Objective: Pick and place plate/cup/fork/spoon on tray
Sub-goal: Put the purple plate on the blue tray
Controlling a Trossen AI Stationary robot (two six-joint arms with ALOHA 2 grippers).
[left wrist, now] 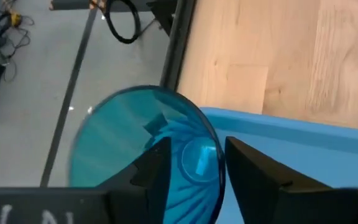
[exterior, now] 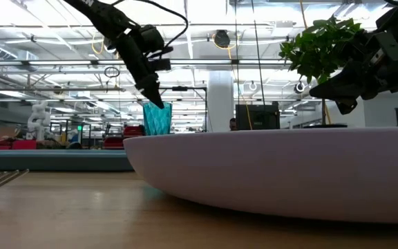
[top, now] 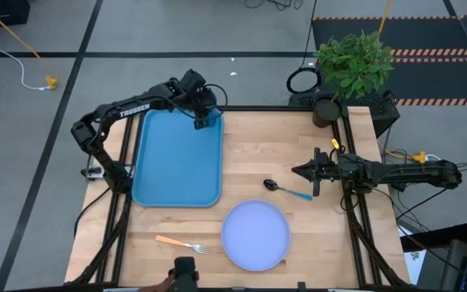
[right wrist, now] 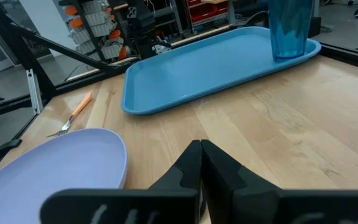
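Left end effector [top: 204, 118] angles down at the tray's [top: 177, 162] far corner, fingers parted around the cup's [top: 208, 123] rim. Right end effector [top: 305, 171], fingers together and empty, hovers beside the spoon [top: 286, 190].

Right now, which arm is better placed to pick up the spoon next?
Probably right: the right gripper hangs shut just beside the spoon, while the left gripper is across the table at the cup on the tray.

Table [top: 258, 154] is pale wood, matt, grain showing. On it the tray [top: 177, 158] looks like smooth blue plastic, the cup [right wrist: 289, 28] translucent ribbed plastic, spoon [top: 272, 186] bowl shiny metal.
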